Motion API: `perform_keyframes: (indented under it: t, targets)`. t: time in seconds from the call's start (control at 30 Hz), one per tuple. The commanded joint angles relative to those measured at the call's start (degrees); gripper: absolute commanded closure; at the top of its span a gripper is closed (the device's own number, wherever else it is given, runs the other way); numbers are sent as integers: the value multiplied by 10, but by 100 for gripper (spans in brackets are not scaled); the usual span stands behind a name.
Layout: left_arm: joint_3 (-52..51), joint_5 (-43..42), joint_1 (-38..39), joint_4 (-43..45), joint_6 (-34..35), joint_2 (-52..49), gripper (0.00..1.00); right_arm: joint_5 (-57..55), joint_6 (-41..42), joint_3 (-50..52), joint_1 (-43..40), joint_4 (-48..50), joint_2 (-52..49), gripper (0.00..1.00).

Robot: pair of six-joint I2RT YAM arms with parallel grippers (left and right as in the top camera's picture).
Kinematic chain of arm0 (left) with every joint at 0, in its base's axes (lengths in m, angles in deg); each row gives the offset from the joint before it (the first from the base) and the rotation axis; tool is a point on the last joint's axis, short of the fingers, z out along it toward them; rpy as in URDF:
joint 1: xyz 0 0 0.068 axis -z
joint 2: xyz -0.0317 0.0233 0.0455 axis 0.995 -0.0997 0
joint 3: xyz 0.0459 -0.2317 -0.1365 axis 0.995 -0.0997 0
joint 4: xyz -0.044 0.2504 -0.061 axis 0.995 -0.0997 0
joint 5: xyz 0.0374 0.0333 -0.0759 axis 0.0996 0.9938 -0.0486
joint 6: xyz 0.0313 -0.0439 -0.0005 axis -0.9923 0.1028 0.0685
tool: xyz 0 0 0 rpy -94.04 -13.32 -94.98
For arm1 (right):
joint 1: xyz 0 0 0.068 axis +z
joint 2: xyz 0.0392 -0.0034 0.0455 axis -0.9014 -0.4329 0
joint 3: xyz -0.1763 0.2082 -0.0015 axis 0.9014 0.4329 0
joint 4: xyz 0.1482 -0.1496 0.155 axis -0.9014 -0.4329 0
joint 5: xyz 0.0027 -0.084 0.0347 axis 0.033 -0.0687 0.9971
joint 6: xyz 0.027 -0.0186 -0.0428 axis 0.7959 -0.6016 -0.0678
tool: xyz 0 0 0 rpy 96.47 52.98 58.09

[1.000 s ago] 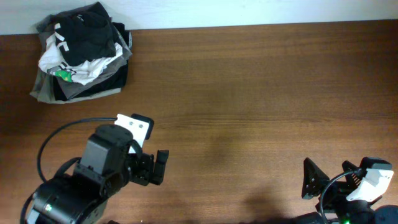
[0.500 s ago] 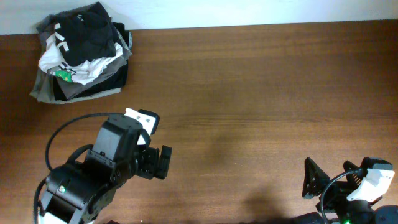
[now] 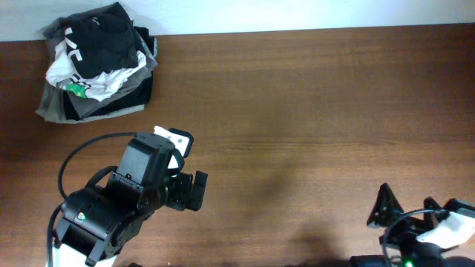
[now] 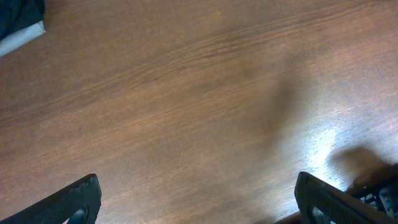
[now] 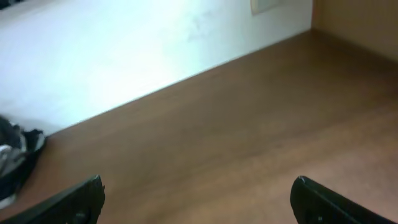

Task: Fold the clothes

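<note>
The clothes sit in a heap at the table's far left corner, with a very dark crumpled garment [image 3: 111, 41] on top. I cannot tell its shape. My left gripper [image 3: 195, 191] is open and empty, hovering over bare wood well in front of and to the right of the heap. In the left wrist view its fingers [image 4: 199, 202] frame bare table, and a corner of dark fabric [image 4: 18, 12] shows at the top left. My right gripper [image 3: 384, 208] is open and empty at the front right edge. In the right wrist view [image 5: 199, 199] it points across the table.
In the heap, a white garment with a green mark [image 3: 85, 83] lies under the dark one, on grey folded garments [image 3: 56, 107]. The heap's edge shows in the right wrist view [image 5: 12, 155]. A white wall [image 5: 124, 56] runs along the table's far edge.
My left arm has shifted a little to the right and away from the front edge. My right arm has pulled back toward the front right corner. Both grippers stay open.
</note>
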Motion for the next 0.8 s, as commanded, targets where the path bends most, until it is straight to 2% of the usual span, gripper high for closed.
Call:
perform_keyframes:
  t: [0.0, 0.17, 0.23, 0.43, 0.6, 0.77]
  targets:
    - [-2, 7, 2, 1, 5, -1, 1, 44, -75, 119, -10, 89, 62, 1]
    - [-2, 7, 2, 1, 5, -1, 1, 77, -152, 274, -11, 290, 84, 1]
    - [-2, 7, 2, 1, 5, -1, 1, 77, -153, 331, -11, 370, 84, 1]
    - [-2, 7, 2, 1, 5, -1, 1, 79, -153, 445, -11, 529, 84, 1]
    - [-2, 7, 2, 1, 5, -1, 1, 79, -166, 475, -11, 530, 84, 1]
    - [-2, 7, 2, 1, 5, -1, 1, 150, -309, 475, -10, 510, 84, 1]
